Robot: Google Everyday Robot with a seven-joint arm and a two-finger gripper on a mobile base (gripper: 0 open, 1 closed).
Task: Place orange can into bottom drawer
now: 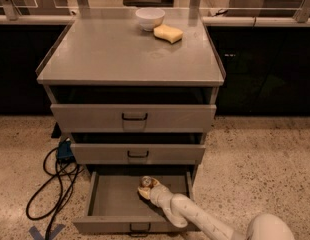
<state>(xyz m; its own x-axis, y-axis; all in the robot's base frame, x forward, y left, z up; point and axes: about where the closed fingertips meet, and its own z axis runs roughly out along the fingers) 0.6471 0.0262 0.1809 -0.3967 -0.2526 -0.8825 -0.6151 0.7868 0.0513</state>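
The bottom drawer (107, 204) is pulled open at the foot of the grey cabinet, its dark wire handle at the front centre. The orange can (146, 184) stands inside it, right of centre toward the back, silver top up. My gripper (148, 190) reaches into the drawer on the white arm from the lower right and is around the can, its pale fingers on both sides of it. The can's lower part is hidden by the gripper.
Two more grey drawers (133, 117) sit above, both slightly open. A white bowl (149, 18) and a yellow sponge (168, 33) sit on the cabinet top. Black cables (50, 184) and a blue box lie on the floor at the left.
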